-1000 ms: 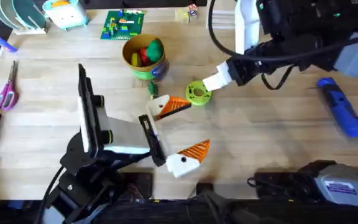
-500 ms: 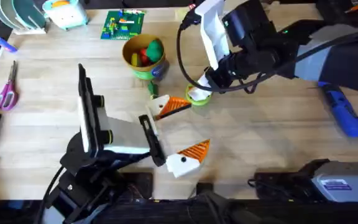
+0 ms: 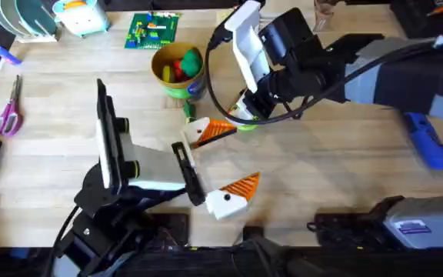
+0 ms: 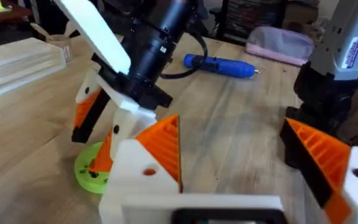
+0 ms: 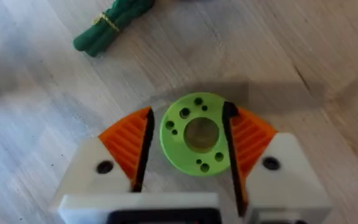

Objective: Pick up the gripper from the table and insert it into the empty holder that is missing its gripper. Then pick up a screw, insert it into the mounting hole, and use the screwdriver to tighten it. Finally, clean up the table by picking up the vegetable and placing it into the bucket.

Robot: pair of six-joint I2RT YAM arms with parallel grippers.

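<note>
**Pincer over the green disc; cleanup not yet done**

Overhead: the right pincer [image 3: 244, 115] hangs low over the lime-green disc [image 3: 246, 121], just beside the left arm's far finger, the holder [image 3: 200, 131], which already seems to carry an orange pad. The bucket [image 3: 179, 71] holds red and green toy produce. The screwdriver [image 3: 425, 141] lies untouched on the desk [image 3: 344, 177], well apart.

Left wrist: the left pincer [image 4: 241, 165] is released, its fingers [image 4: 157, 155] spread wide.

Right wrist: the right pincer's fingers [image 5: 129, 146] stand spread either side of the disc, not clenched. The vegetable [image 5: 110, 22] lies on the desk nearby. Screw, tightening and cleanup look left to do.
</note>
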